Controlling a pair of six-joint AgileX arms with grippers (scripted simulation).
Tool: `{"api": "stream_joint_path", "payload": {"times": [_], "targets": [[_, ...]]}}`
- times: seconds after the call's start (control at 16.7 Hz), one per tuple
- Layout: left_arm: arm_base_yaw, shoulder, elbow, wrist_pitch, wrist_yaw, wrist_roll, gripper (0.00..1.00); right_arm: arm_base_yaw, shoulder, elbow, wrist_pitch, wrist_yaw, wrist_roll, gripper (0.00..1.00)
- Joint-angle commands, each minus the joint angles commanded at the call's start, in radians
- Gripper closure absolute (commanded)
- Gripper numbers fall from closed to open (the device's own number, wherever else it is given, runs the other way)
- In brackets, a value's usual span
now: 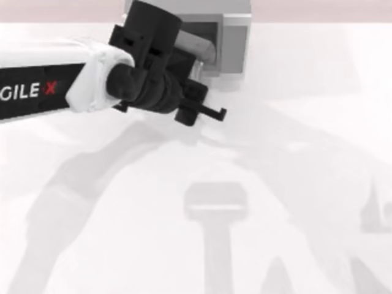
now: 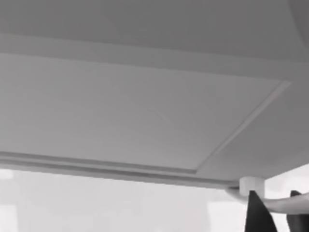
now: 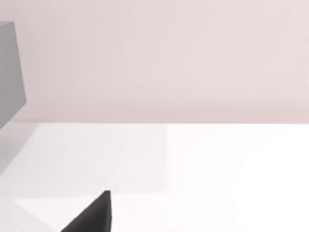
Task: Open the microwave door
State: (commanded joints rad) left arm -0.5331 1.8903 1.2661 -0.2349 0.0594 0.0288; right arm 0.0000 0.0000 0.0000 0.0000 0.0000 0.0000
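Observation:
The silver-grey microwave stands at the table's far edge, centre. Its door fills the left wrist view, the window outline plain on it. In the top view the door's pale top edge looks angled out from the front, with dark cavity behind. My left gripper reaches in from the left. In its wrist view my left gripper has the pale handle bar passing between its two dark fingers, shut on it. My right gripper shows one finger, nothing near it.
The narrow control panel sits right of the door. The white table stretches toward the front under arm shadows. In the right wrist view the microwave's grey side stands at the edge, before a pink wall.

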Motion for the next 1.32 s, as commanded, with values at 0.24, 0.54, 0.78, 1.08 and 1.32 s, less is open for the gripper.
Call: {"api": "stream_joint_path", "payload": {"times": [0.24, 0.54, 0.78, 1.08, 1.32], "targets": [[-0.007, 0.001, -0.002, -0.001, 0.01, -0.003, 1.0, 0.0, 0.0, 0.0, 0.0, 0.0, 0.0, 0.0], [0.018, -0.02, -0.025, 0.002, 0.042, 0.048, 1.0, 0.0, 0.0, 0.0, 0.0, 0.0, 0.0, 0.0], [0.021, -0.022, -0.028, 0.002, 0.045, 0.053, 1.0, 0.0, 0.0, 0.0, 0.0, 0.0, 0.0, 0.0], [0.021, -0.022, -0.028, 0.002, 0.045, 0.053, 1.0, 0.0, 0.0, 0.0, 0.0, 0.0, 0.0, 0.0], [0.021, -0.022, -0.028, 0.002, 0.045, 0.053, 1.0, 0.0, 0.0, 0.0, 0.0, 0.0, 0.0, 0.0]]}}
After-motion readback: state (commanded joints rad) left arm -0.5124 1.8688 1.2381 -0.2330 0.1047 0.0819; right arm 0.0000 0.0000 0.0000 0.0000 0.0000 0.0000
